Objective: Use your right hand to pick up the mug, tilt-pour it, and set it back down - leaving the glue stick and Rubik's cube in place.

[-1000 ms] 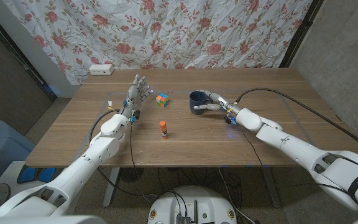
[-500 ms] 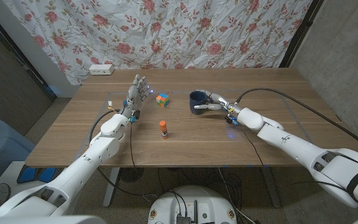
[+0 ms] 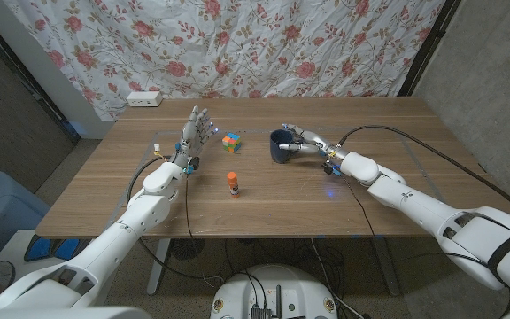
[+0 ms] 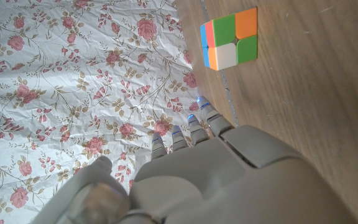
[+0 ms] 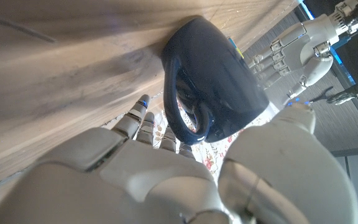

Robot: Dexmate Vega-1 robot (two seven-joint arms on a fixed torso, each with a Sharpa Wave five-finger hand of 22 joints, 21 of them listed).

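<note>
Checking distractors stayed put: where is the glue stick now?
In the head view the glue stick stands upright near the table's middle, in front of the Rubik's cube, apart from both hands.

The mug (image 3: pixel 281 144) was seen to be dark navy blue throughout, handle included. The Rubik's cube (image 3: pixel 230 142) was marked by green, orange, white, red and blue squares. The glue stick (image 3: pixel 233 184) was noted with an orange-red cap over a white body. The table (image 3: pixel 379 208) was brown, wood-grained. The backdrop curtain (image 3: pixel 264 44) was white, patterned with pink roses and grey-green leaves. Both hands (image 3: pixel 195 135) (image 3: pixel 310 142) were pale grey-white.
</note>
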